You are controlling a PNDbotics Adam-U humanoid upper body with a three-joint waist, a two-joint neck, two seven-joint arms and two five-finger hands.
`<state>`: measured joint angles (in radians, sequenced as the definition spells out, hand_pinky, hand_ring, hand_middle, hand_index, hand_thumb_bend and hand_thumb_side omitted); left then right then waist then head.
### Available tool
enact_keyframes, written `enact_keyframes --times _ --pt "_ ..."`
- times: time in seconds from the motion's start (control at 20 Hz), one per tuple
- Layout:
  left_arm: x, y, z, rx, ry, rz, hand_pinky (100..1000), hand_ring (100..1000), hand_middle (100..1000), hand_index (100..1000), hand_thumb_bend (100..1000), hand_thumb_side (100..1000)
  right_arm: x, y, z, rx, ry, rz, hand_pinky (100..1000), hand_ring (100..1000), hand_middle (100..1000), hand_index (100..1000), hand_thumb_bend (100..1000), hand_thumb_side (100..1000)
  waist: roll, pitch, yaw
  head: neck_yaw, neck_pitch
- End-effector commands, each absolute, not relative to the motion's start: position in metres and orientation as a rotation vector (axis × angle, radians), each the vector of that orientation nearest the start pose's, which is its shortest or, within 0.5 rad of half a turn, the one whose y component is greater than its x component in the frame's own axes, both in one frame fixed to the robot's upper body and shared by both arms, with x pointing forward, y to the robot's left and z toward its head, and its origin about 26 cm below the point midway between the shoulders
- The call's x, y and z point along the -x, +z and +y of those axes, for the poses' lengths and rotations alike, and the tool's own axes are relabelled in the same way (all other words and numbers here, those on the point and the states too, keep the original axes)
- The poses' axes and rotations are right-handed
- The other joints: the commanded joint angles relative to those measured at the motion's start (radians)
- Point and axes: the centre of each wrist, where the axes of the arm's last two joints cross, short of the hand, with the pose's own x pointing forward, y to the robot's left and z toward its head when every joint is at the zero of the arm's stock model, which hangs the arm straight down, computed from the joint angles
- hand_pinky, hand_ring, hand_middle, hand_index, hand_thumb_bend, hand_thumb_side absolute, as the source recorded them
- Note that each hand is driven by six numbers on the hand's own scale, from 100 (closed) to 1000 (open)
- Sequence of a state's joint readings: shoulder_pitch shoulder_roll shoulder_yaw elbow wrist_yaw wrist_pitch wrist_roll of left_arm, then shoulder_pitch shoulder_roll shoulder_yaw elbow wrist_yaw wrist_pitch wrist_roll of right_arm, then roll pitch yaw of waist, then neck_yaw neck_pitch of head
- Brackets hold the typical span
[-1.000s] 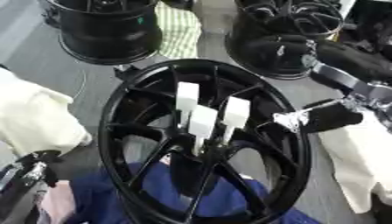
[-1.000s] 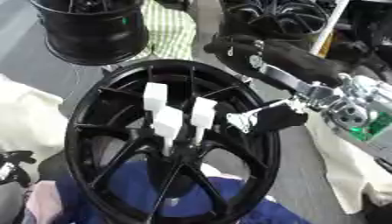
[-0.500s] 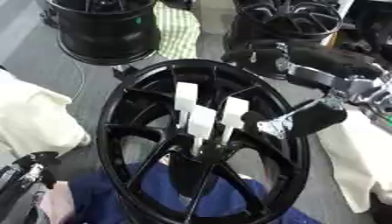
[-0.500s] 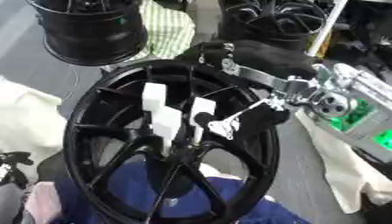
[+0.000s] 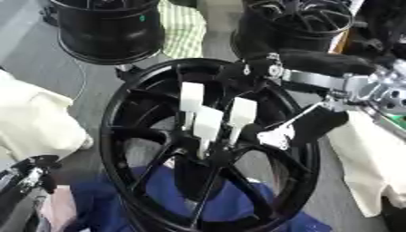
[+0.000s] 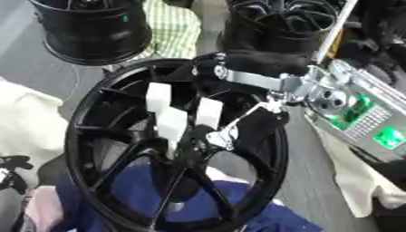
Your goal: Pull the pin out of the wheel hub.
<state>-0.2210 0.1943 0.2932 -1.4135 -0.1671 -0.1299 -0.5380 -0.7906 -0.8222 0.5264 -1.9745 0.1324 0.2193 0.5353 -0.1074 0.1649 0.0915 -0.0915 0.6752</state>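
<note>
A black spoked wheel hub (image 5: 119, 136) stands tilted in the middle of the view. Three white pins stick out of its centre: one at the upper left (image 5: 191, 97), one in the middle (image 5: 209, 123) and one on the right (image 5: 243, 111). My right hand (image 5: 313, 127) comes in from the right over the rim and lies inside the hub, just right of the right pin and below it. Dark against the black spokes, its tip shows no clear contact with the pin. My left hand (image 5: 30, 174) rests low in the lower left corner, away from the hub.
Two more black wheels stand behind, at the back left (image 5: 107, 27) and the back right (image 5: 297, 22), with a green checked cloth (image 5: 182, 27) between them. Cream cloth (image 5: 31, 122) lies left and right of the hub and blue cloth (image 5: 158, 199) under it. The green lights (image 6: 373, 122) on the right are on my right hand.
My right hand has moved a little left and down inside the hub and stays close to the right pin. The pins and my left hand have not moved.
</note>
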Motion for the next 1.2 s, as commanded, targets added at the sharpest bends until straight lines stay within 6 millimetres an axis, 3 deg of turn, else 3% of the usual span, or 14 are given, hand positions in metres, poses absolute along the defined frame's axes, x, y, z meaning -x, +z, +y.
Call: enact_keyframes --times 0.05,0.5,1.2 --pt "-0.329 0.043 0.352 -0.059 -0.548 -1.674 460 461 637 779 100 703 -0.308 0.302 -0.193 0.315 1.787 -1.674 706 827 886 941 307 325 0.006 -0.011 0.001 -0.005 0.003" --pt "-0.329 0.043 0.351 -0.055 -0.547 -1.675 460 462 637 779 100 705 -0.323 0.311 -0.201 0.319 1.816 -1.558 723 830 876 932 309 347 0.007 -0.012 0.002 -0.008 0.008" --pt "-0.330 0.044 0.350 -0.057 -0.546 -1.680 460 462 637 780 100 704 -0.347 0.298 -0.210 0.374 1.721 -1.508 724 828 862 921 327 350 0.010 -0.010 0.001 -0.010 0.009"
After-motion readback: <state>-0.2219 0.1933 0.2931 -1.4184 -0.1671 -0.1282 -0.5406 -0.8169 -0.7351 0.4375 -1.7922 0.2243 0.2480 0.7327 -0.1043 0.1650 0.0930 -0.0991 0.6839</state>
